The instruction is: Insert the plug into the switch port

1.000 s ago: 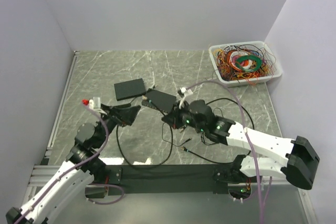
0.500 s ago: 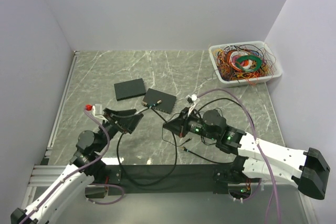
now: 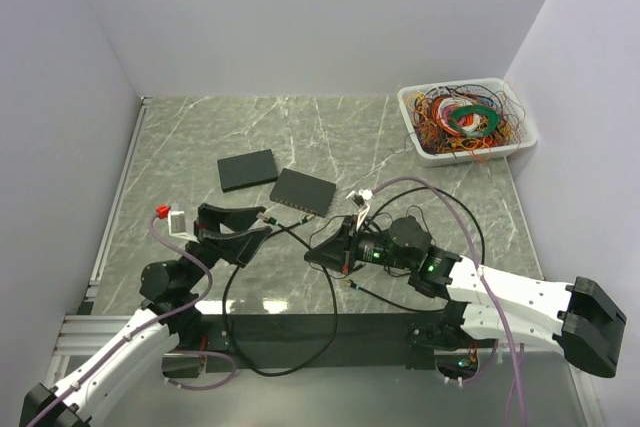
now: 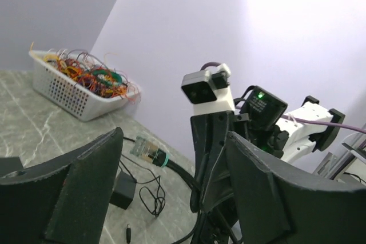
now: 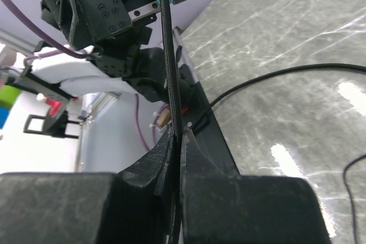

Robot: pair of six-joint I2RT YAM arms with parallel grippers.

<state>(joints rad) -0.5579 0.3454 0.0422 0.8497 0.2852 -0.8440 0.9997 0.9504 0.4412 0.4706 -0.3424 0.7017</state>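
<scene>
Plug (image 4: 147, 151), clear body w/ teal band, is up off the table at the end of the black cable (image 5: 171, 67). It shows in the gap btwn the left gripper (image 4: 171, 141) fingers; can't tell if it touches them. Left jaws are spread wide. Right gripper (image 5: 178, 141) is pinched tight on the cable, a bit behind the plug. Switch (image 3: 303, 191) lies flat on the table just beyond both grippers, apart from the plug. Second black box (image 3: 247, 169) is to its left. Wire basket (image 3: 480, 154) sits in the far right corner.

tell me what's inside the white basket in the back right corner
The white basket holds a loose tangle of thin coloured wires, red, orange, yellow and green, some spilling over the rim. Whatever lies under the pile is covered, and so is the basket floor.
</scene>
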